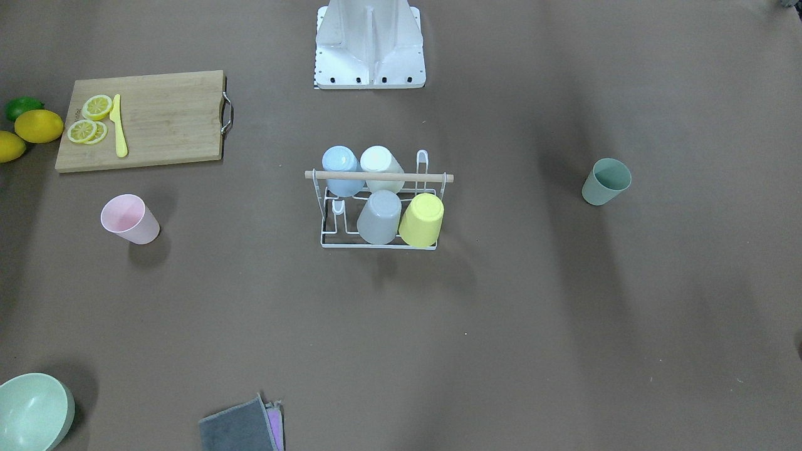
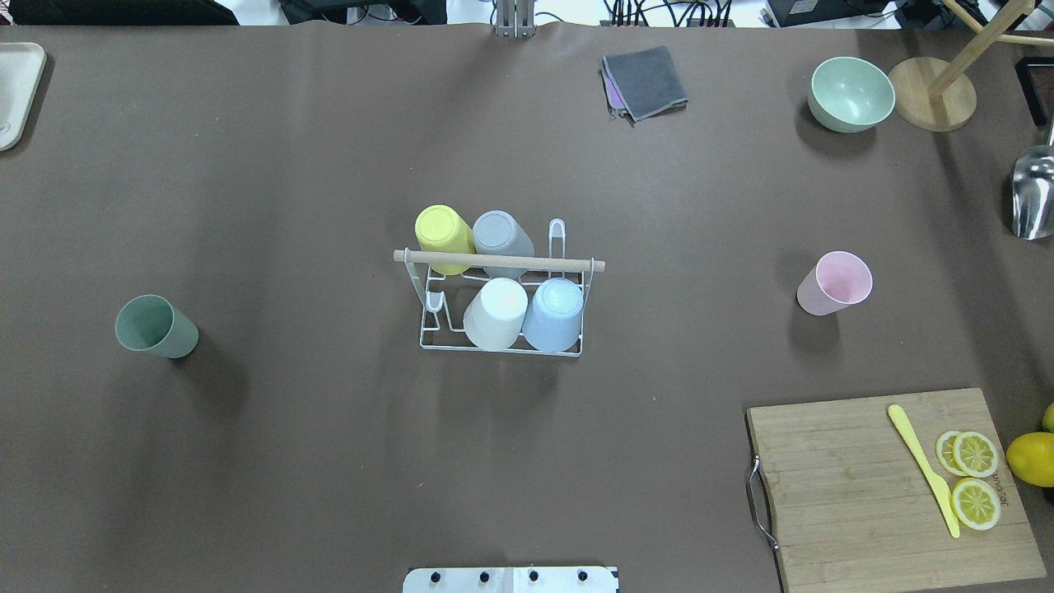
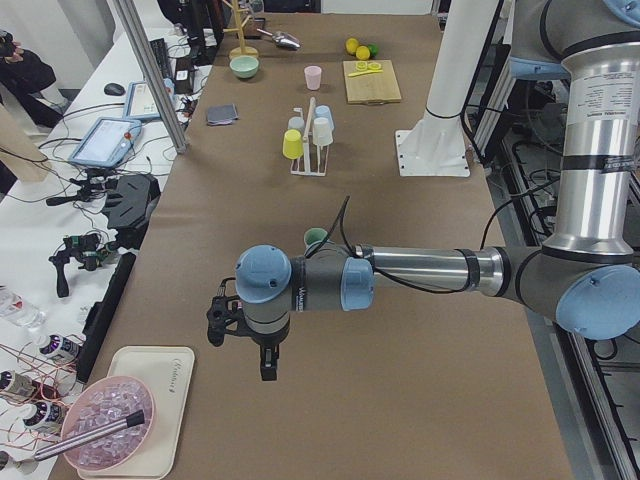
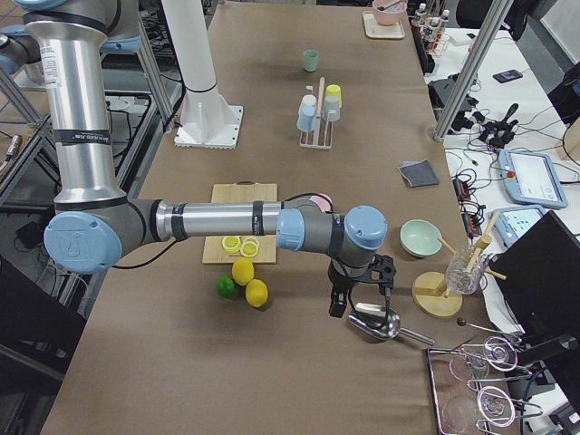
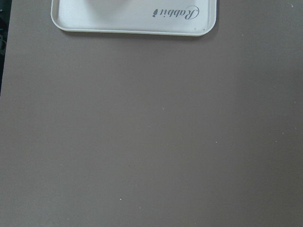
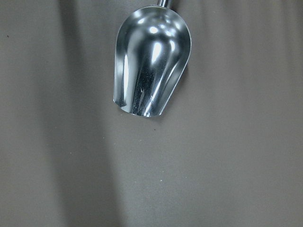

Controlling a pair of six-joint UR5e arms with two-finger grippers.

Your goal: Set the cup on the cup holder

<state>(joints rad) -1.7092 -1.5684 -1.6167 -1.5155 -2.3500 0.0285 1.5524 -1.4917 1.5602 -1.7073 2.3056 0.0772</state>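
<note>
The white wire cup holder (image 2: 428, 336) with a wooden rod handle (image 1: 376, 176) stands mid-table and carries several upside-down cups: yellow, grey, white and blue. A green cup (image 2: 155, 327) stands upright, alone, on the robot's left side; it also shows in the front-facing view (image 1: 605, 181). A pink cup (image 2: 836, 283) stands upright on the right side. My left gripper (image 3: 245, 345) hovers near the table's left end, past the green cup. My right gripper (image 4: 361, 294) hovers over a metal scoop at the right end. I cannot tell whether either is open or shut.
A wooden cutting board (image 2: 856, 486) with lemon slices and a yellow knife lies at the near right, with whole lemons (image 2: 1031, 458) beside it. A green bowl (image 2: 851, 93), a wooden stand, a metal scoop (image 6: 151, 66), a grey cloth (image 2: 646, 81) and a white tray (image 5: 132, 21) sit near the edges.
</note>
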